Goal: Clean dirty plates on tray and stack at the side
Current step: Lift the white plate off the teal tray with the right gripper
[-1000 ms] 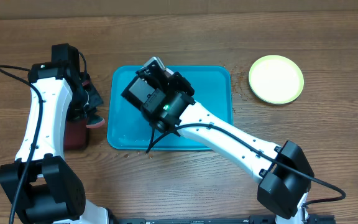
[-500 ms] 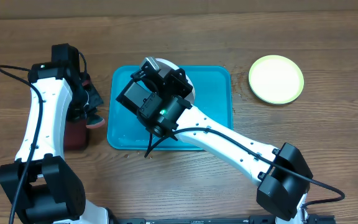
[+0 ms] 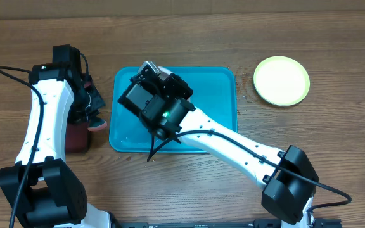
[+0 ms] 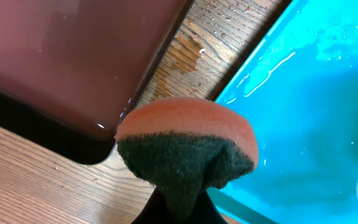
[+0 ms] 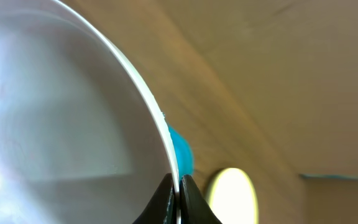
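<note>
Over the last second the right arm has swung a little toward the left of the tray (image 3: pixel 217 95). The white plate (image 5: pixel 55 112) it carries showed as a broad arc half a second ago. Now we see only a sliver of it from overhead, at the far edge of the wrist. The left arm has not moved.

In the right wrist view, the right pincer (image 5: pixel 174 200) is pinching the rim of the white plate, which is tipped on edge. Its face fills the left of that view and looks clean as far as we can see. The plate hangs over the left half of the tray.

The green plate (image 3: pixel 282 80) lies flat on the desk (image 3: pixel 296 38), well apart from the tray on its right, and we see no smears on it.

The left pincer (image 4: pixel 178 210) is pressed together on a sponge (image 4: pixel 188 146), orange on one face and dark green on the other. It hangs over the strip of desk between the red tray (image 4: pixel 73 50) and the tray. The tray floor is wet, and droplets dot the wood beside it.
</note>
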`<control>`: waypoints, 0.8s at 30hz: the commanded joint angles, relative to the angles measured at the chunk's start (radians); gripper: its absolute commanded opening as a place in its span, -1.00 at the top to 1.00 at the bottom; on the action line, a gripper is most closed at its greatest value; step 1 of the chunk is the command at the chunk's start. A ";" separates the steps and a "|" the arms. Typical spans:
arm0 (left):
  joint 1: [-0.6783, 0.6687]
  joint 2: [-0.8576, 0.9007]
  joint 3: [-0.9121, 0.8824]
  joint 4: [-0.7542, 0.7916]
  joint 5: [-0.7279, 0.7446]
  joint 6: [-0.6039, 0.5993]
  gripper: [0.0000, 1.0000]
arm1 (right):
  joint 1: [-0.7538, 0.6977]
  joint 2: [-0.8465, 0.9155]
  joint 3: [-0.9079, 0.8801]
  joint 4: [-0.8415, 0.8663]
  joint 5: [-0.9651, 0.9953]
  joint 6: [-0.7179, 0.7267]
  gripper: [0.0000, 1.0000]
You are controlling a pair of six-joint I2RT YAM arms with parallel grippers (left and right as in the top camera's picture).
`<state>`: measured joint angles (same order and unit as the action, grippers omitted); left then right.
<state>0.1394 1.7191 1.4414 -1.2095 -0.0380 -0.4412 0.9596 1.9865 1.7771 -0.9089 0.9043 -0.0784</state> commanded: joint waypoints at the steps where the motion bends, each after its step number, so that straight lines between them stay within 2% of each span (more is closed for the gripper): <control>1: 0.006 -0.018 -0.006 -0.003 0.025 0.016 0.92 | -0.050 -0.039 -0.004 0.011 -0.118 0.029 0.92; 7: 0.006 -0.018 -0.006 -0.002 0.038 0.016 0.91 | -0.044 -0.043 0.006 0.015 0.276 0.025 0.93; 9: 0.006 -0.018 -0.006 -0.002 0.039 0.016 0.92 | -0.043 -0.044 0.006 0.010 0.335 0.025 0.92; 11: 0.006 -0.018 -0.006 -0.002 0.039 0.016 0.91 | -0.043 -0.043 0.005 -0.021 0.267 0.026 0.92; 15: 0.006 -0.018 -0.006 -0.002 0.039 0.016 0.92 | -0.058 -0.043 0.002 -0.092 -0.196 -0.051 0.92; 16: 0.006 -0.018 -0.006 -0.002 0.039 0.016 0.91 | -0.064 -0.043 0.002 -0.097 -0.243 -0.053 0.92; 19: 0.006 -0.018 -0.006 -0.002 0.039 0.020 0.92 | -0.073 -0.044 0.004 -0.079 -0.195 -0.002 0.92; 24: 0.006 -0.018 -0.006 -0.003 0.039 0.027 0.91 | -0.065 -0.055 0.005 -0.016 0.147 0.008 0.92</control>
<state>0.1394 1.7191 1.4406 -1.2095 -0.0105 -0.4366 0.8974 1.9858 1.7760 -0.9497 0.8600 -0.0898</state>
